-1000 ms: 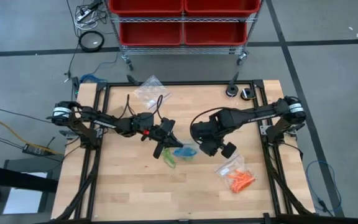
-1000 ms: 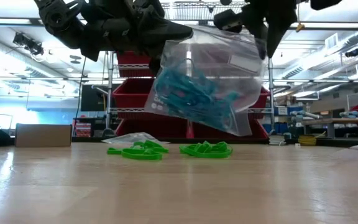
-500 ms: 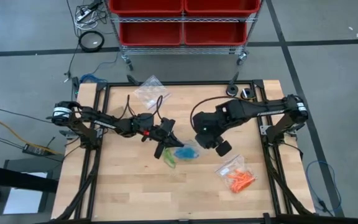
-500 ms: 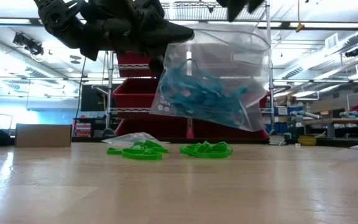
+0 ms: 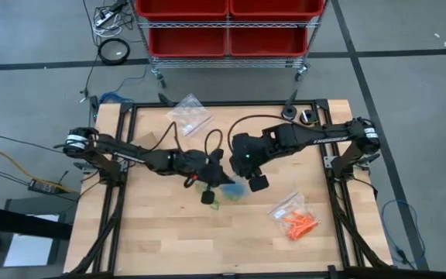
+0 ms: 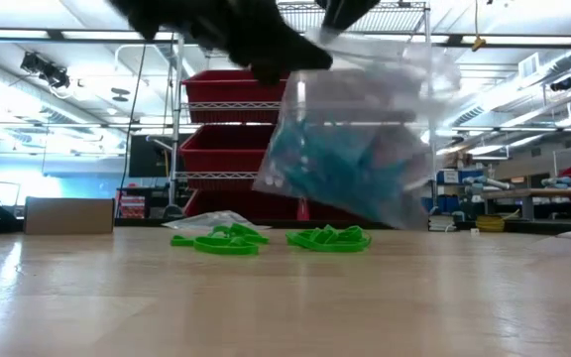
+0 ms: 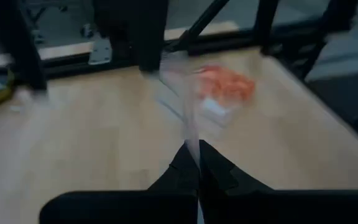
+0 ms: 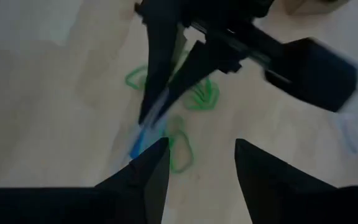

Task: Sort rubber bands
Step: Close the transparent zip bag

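Note:
A clear plastic bag (image 6: 365, 129) of blue rubber bands (image 6: 327, 167) hangs over the table's middle, and my left gripper (image 5: 217, 167) is shut on it. My right gripper (image 8: 197, 163) stands open just above and right of the bag (image 5: 235, 186), touching nothing. Loose green rubber bands (image 6: 216, 240) lie on the table under the bag, with more (image 8: 199, 93) in the right wrist view. A second clear bag with orange rubber bands (image 5: 296, 221) lies on the table's right near part. My left gripper pinches the bag's upper edge (image 7: 190, 138) between its two shut fingers, near the bag's top left corner (image 6: 295, 77). The fingers come from the table's left, slanting a little downward. The bag hangs below them, tilted, clear of the table.
An empty clear bag (image 5: 189, 115) lies near the table's far edge. Two small round things (image 5: 296, 115) sit at the far right corner. A rack with red bins (image 5: 227, 27) stands beyond the table. Bare wood lies along the near edge.
My right gripper has opened and let go of the bag's upper right corner, then risen and shifted toward the table's left. My left gripper has rolled and moved a little rightward, still shut. The bag now hangs from my left gripper alone and has swung.

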